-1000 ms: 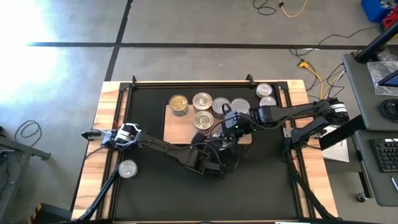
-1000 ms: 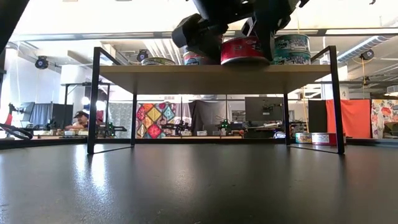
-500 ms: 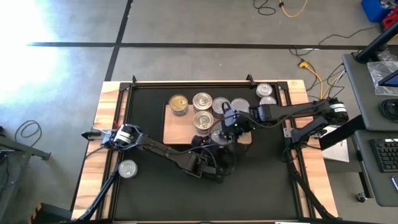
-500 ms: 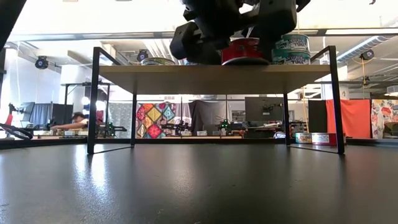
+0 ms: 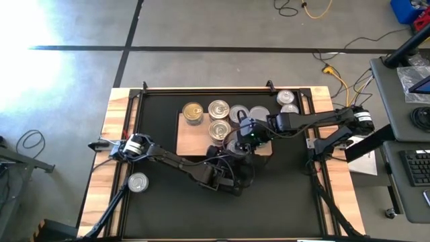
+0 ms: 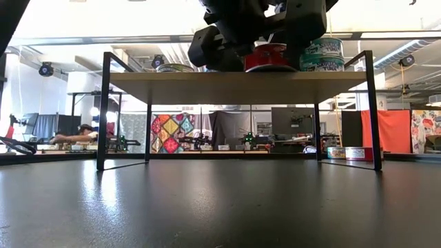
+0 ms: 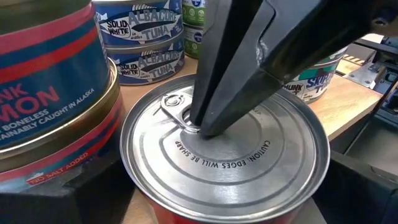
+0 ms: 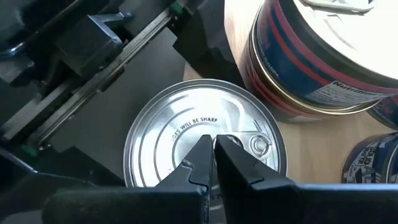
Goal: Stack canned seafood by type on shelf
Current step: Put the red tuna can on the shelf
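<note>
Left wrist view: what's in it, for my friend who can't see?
The right end effector, shut, presses its tips on the silver pull-tab lid of a round tin. A red-labelled salmon tin and blue tuna tins stand beside it.

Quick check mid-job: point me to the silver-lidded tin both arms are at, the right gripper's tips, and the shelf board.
silver-lidded tin (image 7: 249, 162), left wrist view, bare part of its lid.
right gripper (image 8: 213, 155), right wrist view, between its shut fingertips on the lid.
shelf board (image 6: 179, 86), low view, front edge of the board.
</note>
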